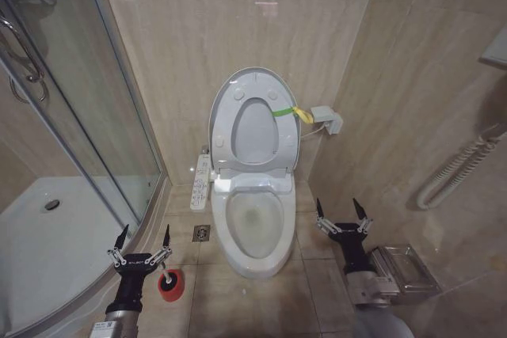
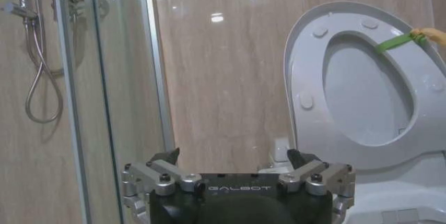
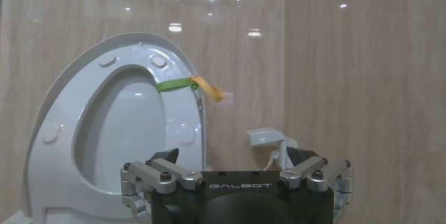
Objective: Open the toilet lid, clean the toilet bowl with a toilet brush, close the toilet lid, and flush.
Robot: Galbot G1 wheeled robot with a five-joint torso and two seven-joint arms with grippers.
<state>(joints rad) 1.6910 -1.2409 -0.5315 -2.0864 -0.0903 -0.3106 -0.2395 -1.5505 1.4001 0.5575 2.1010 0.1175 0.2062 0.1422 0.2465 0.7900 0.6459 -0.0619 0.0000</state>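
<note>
While upright, toilet brush (image 1: 167,274) seemingly in red holder (image 1: 171,285)

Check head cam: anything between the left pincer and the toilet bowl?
Head view: the left pincer hangs open over the red brush holder; between it and the toilet bowl lie bare floor tiles and a floor drain.

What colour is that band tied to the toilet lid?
Green band with a yellow tail, clearest in the right wrist view.

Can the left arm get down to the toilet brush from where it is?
Probably yes. The left gripper, jaws open, hangs just above and beside the toilet brush standing in its red holder on the floor, with nothing between them. The shower tray curb is close alongside.
</note>
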